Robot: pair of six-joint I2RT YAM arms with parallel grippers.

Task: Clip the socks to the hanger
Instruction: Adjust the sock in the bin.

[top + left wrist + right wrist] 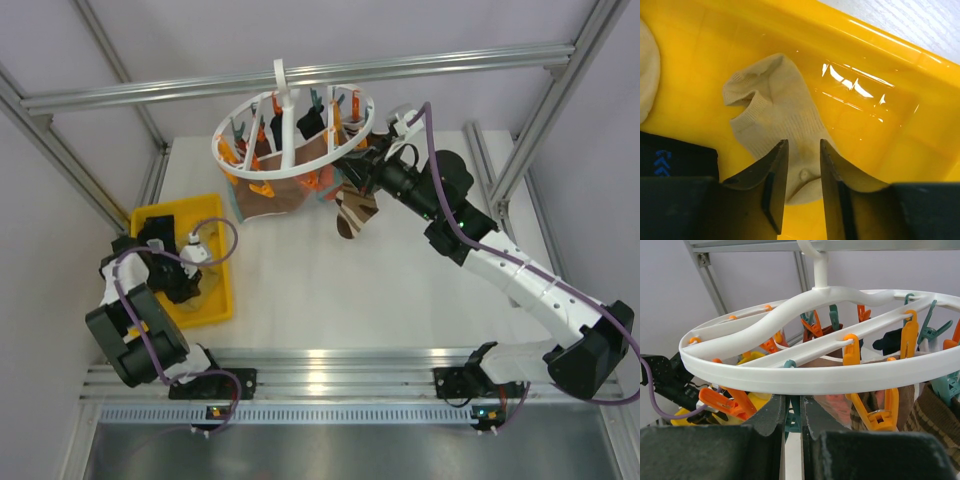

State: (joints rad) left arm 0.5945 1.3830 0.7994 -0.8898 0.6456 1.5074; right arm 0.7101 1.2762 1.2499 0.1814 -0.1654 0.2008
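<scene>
The hanger (287, 128) hangs by its hook from the aluminium bar (420, 62) at the upper middle of the top view, its white rings tilted above the far part of the desk (330, 290). From its clips hang a brown sock (275, 195) with pale blue edging, low on the left side, a striped sock (356, 212) drooping at the lower right, and a dark sock (310, 122) up near the centre post. Our right hand (793, 400) is raised to the hanger's right rim. Its fingers are closed to a thin slit just under the ring, and a teal clip (792, 422) shows in that slit, though we cannot tell whether it is actually pinched. At the left of the top view our left hand (803, 142) hangs over the yellow tray (175, 215). Its fingers are parted partway and have hold of nothing, and the toe end of a cream sock (775, 110) lying flat on the tray floor shows between them. A black sock (675, 157) with a blue mark lies at the lower left of that wrist view, apart from the cream one.
</scene>
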